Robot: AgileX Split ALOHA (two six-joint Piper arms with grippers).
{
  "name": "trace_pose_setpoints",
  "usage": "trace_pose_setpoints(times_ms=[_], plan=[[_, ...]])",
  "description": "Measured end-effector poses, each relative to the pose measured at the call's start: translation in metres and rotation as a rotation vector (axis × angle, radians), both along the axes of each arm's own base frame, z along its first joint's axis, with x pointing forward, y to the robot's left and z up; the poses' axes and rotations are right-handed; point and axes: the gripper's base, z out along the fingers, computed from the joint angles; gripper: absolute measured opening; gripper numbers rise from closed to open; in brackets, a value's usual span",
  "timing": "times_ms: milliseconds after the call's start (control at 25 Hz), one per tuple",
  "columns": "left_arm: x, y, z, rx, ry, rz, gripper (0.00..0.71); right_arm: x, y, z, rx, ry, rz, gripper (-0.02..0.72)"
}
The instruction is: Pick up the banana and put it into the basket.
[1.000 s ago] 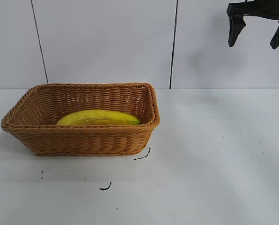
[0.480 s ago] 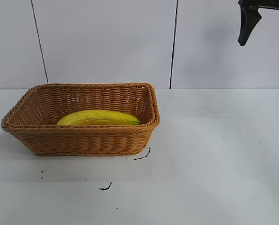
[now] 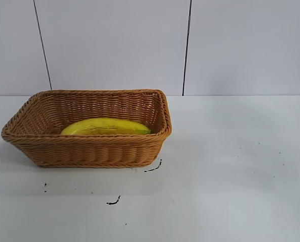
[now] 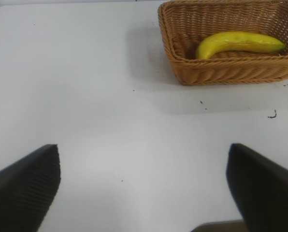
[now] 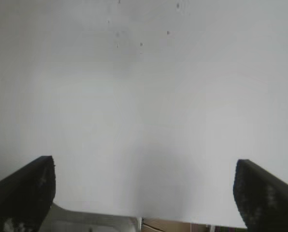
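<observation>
The yellow banana (image 3: 105, 126) lies on its side inside the tan wicker basket (image 3: 92, 151) at the left of the white table. It also shows in the left wrist view (image 4: 238, 42), inside the basket (image 4: 221, 72). My left gripper (image 4: 144, 186) is open and empty, high over bare table and well away from the basket. My right gripper (image 5: 144, 191) is open and empty over bare table at the table's edge. Neither gripper shows in the exterior view.
Small black marks (image 3: 152, 168) lie on the white table (image 3: 230, 166) just in front of the basket. A white panelled wall stands behind. The table's edge (image 5: 134, 217) shows in the right wrist view.
The right gripper, open at the exterior view's upper right, has moved up and to the right out of that view. The banana and basket have not moved.
</observation>
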Motion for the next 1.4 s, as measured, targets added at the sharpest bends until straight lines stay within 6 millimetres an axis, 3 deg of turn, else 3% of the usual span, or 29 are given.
trace_pose_setpoints(times_ms=[280, 880, 1200, 1400], plan=[[0.0, 0.0, 0.0, 0.0, 0.0, 0.0, 0.693, -0.053, 0.0, -0.025, 0.002, -0.18, -0.009, 0.69], [0.0, 0.0, 0.0, 0.0, 0.0, 0.0, 0.693, -0.111, 0.001, -0.001, 0.005, -0.558, -0.012, 0.69], [0.0, 0.0, 0.0, 0.0, 0.0, 0.0, 0.693, -0.153, 0.001, 0.004, 0.005, -0.823, -0.013, 0.69], [0.0, 0.0, 0.0, 0.0, 0.0, 0.0, 0.693, -0.158, 0.001, 0.004, 0.003, -0.853, -0.017, 0.69]])
